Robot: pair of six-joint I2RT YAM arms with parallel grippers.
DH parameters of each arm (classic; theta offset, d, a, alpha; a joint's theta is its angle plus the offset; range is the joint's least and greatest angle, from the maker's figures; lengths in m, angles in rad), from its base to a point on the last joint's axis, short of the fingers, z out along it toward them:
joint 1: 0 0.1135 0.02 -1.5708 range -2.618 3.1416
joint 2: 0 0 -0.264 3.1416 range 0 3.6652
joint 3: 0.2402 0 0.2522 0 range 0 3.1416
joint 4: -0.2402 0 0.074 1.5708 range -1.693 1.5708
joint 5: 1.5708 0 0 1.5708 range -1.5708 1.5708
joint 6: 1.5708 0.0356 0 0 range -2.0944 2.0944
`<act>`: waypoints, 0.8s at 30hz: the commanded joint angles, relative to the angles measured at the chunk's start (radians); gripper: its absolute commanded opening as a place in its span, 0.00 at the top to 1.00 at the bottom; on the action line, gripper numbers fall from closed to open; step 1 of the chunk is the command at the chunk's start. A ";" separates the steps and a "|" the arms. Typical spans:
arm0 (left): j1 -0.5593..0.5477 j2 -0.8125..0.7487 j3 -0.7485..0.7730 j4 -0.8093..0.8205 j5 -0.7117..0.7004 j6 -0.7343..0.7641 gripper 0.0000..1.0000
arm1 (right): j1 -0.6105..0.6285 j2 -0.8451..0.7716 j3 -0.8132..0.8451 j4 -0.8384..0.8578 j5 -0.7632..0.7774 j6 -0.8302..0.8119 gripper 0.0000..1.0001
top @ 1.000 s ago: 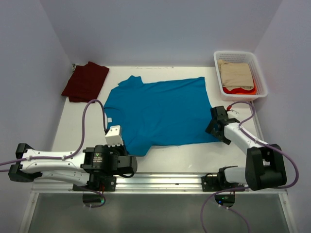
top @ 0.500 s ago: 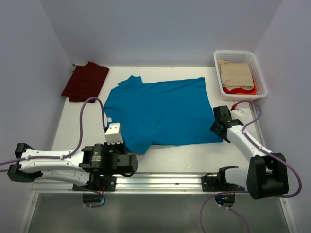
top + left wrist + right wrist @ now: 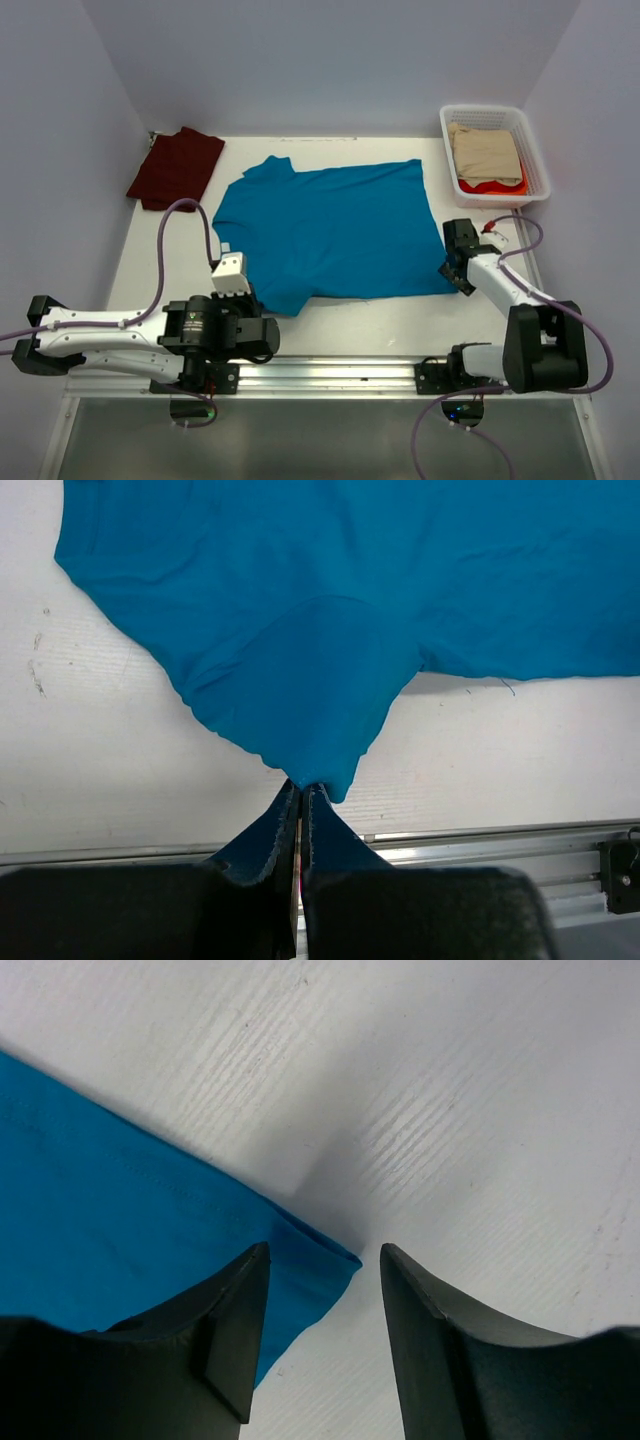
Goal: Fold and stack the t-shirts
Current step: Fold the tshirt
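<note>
Teal-blue t-shirt [image 3: 330,230] lies spread flat across the middle of the white desk [image 3: 380,320], collar to the left and hem to the right, with both arms working its near edge. Nearest the camera, beyond the aluminium rail [image 3: 340,372] that carries the arm bases, the left end effector [image 3: 300,788] has its fingers pressed fully together on the tip of the shirt's near sleeve, where the cloth draws to a point between them. On the right, the right end effector [image 3: 322,1255] sits low over the desk at the shirt's near hem corner. Its jaws stand partly apart, with a clear gap between them. The corner of the blue cloth reaches into that gap beside the left finger, and neither finger is pressed on it. Farther back, a dark maroon t-shirt [image 3: 177,168] rests folded at the far left corner of the desk, well apart from the blue one. At the far right corner stands a white plastic basket [image 3: 540,175] holding a folded tan cloth [image 3: 485,152] on top of a red-orange one [image 3: 490,186].
</note>
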 commanded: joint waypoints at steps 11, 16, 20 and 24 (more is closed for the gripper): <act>-0.007 -0.024 0.019 -0.016 -0.062 -0.026 1.00 | -0.027 0.107 -0.054 0.105 -0.096 0.091 0.60; -0.009 -0.024 0.025 -0.016 -0.062 -0.026 1.00 | -0.029 0.102 -0.065 0.112 -0.125 0.094 0.76; -0.009 -0.017 0.030 -0.016 -0.065 -0.021 1.00 | -0.030 0.030 -0.071 0.089 -0.147 0.073 0.98; -0.009 -0.012 0.032 -0.013 -0.087 -0.023 1.00 | -0.030 -0.096 -0.071 -0.001 -0.165 0.025 1.00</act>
